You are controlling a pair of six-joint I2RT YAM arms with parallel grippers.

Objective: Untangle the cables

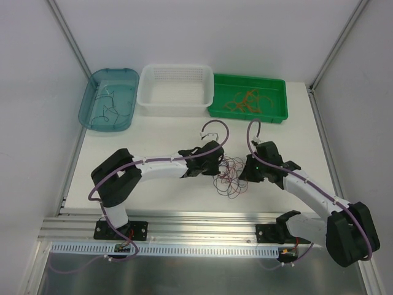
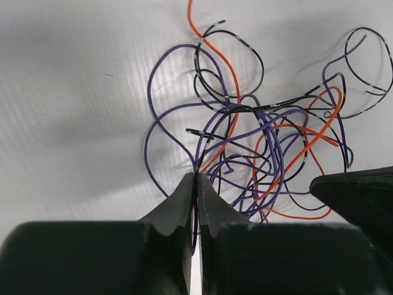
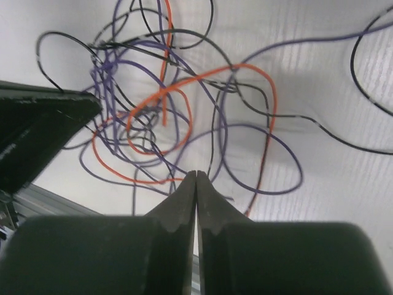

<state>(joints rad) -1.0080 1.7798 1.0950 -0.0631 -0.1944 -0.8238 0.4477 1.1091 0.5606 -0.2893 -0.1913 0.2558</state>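
Pinching my left tool fully closed on a purple strand at the edge of the cables, which are lying knotted on the counter between both arms. My right tool is sitting closed at the tangle's other side, and I am not seeing whether any wire is caught in it. I am judging a slow sideways pull best, watching the orange loop for snagging.

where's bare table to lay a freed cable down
Bare: the strip between basket and left arm; the corner between green tray and right arm. Crowded: around the cables, between both arms.
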